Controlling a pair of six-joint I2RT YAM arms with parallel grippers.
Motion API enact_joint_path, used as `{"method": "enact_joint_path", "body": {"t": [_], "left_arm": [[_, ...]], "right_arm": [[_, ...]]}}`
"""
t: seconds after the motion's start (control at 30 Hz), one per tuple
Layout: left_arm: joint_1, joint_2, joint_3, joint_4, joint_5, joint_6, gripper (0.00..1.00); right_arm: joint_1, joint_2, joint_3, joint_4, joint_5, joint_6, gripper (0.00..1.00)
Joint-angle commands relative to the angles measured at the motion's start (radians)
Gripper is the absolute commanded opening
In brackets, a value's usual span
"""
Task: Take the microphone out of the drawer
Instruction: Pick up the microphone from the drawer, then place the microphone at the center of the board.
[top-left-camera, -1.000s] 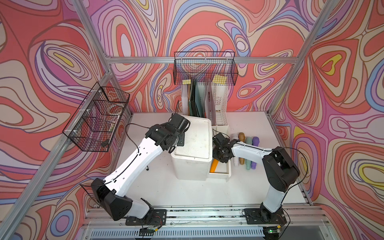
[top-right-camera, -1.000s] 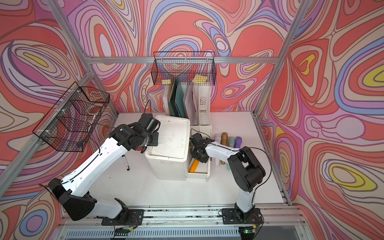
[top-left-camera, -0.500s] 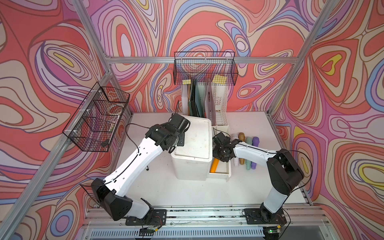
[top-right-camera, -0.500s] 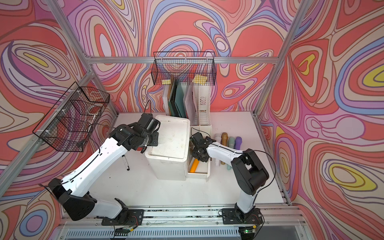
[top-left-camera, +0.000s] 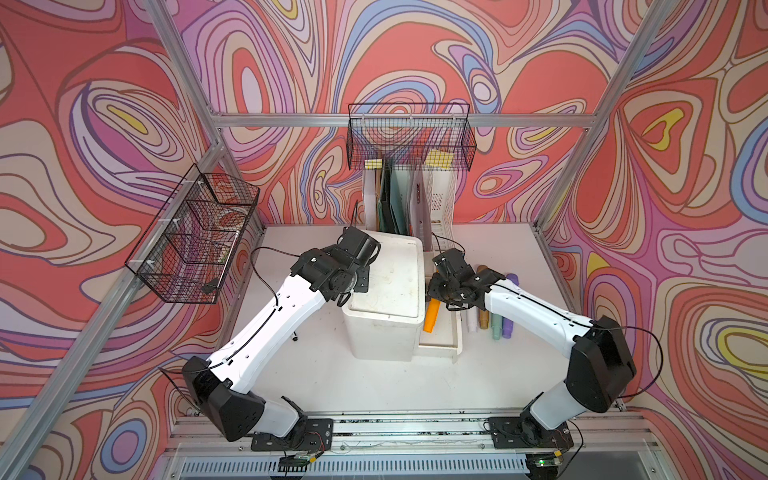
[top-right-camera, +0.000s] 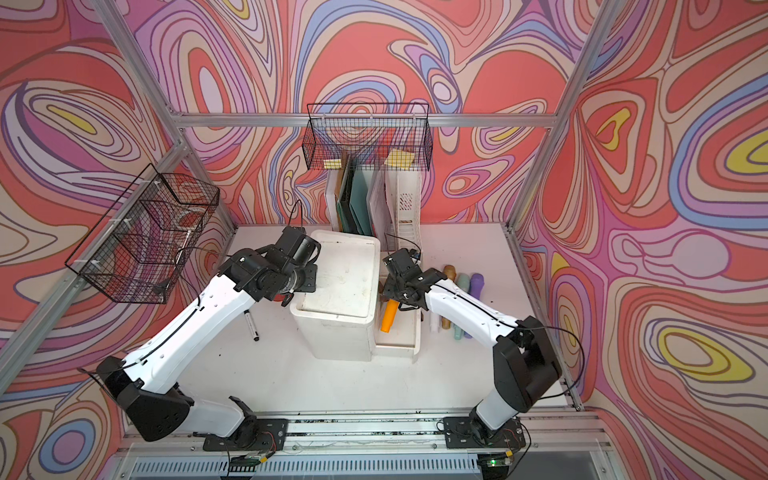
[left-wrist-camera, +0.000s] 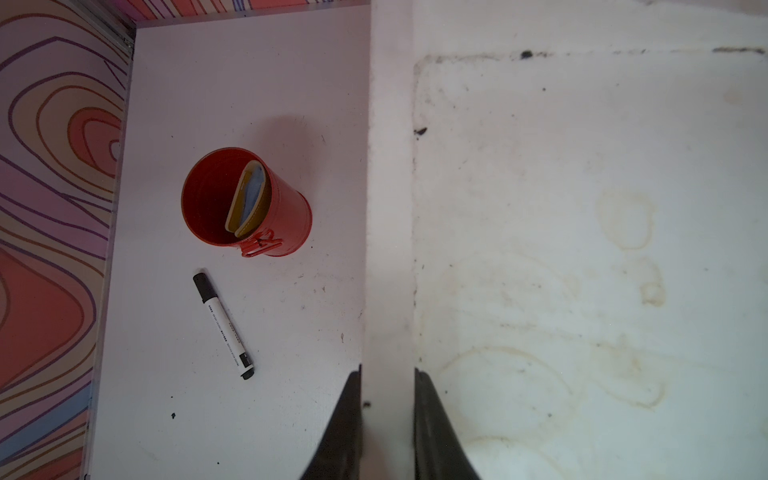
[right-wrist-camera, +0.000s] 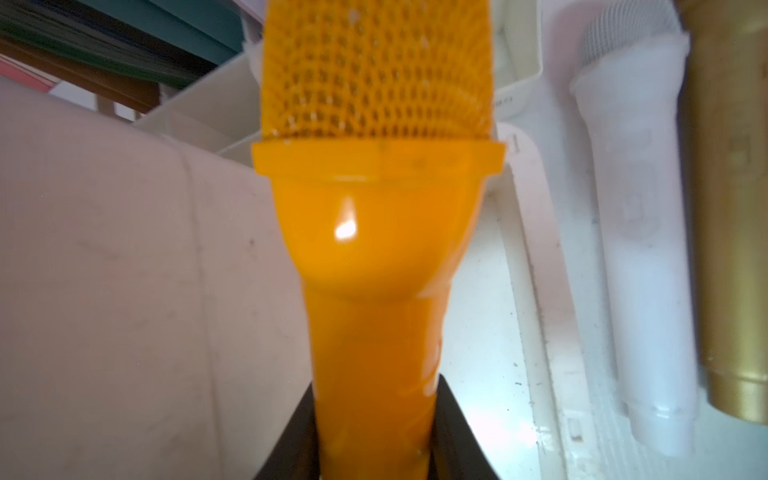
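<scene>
The white table (top-left-camera: 374, 386) and everything standing on it match the view of a second ago, so I'll place things by the white cabinet (top-left-camera: 390, 291) at its middle. My left arm (top-left-camera: 282, 311) has not moved: it reaches in from the cabinet's left, and the left gripper (left-wrist-camera: 388, 374) has its jaws drawn narrow, pinching the rim along the cabinet's left top edge. My right arm (top-left-camera: 532, 311) is what changed. Its elbow has swung outward, away from the cabinet and toward the table's near edge, while the wrist has stayed over the drawer (top-left-camera: 440, 357), which stands pulled open on the cabinet's right side. The right gripper (right-wrist-camera: 376, 415) is clamped on the handle of the orange microphone (right-wrist-camera: 374, 249), so the microphone hangs in the jaws above the open drawer, just beside the cabinet's right wall. Its mesh head points toward the cabinet's back and it sits slightly farther back than a second ago. I cannot tell whether its tail end has cleared the drawer floor. Four more microphones (top-left-camera: 495, 328) lie side by side on the table just right of the drawer, unmoved. Left of the cabinet stand a red cup (left-wrist-camera: 245, 203) and, nearer me, a marker (left-wrist-camera: 224, 324).
</scene>
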Motion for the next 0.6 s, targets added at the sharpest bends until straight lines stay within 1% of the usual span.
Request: {"method": "enact_joint_path", "body": {"t": [0.0, 0.17, 0.3, 0.43, 0.57], "left_arm": [[0.004, 0.03, -0.026, -0.095, -0.079, 0.042, 0.0], [0.004, 0.03, -0.023, -0.095, -0.077, 0.041, 0.0], [0.004, 0.03, -0.022, -0.094, -0.071, 0.037, 0.0], [0.004, 0.029, -0.019, -0.095, -0.069, 0.038, 0.0], [0.004, 0.027, -0.017, -0.096, -0.069, 0.04, 0.0]], "right_arm": [[0.004, -0.053, 0.045, -0.02, 0.053, -0.147, 0.14], [0.003, -0.111, 0.053, -0.029, 0.108, -0.313, 0.14], [-0.003, -0.137, 0.068, -0.069, 0.187, -0.443, 0.14], [-0.017, -0.16, 0.051, -0.091, 0.275, -0.561, 0.14], [-0.072, -0.187, 0.02, -0.108, 0.323, -0.644, 0.14]]}}
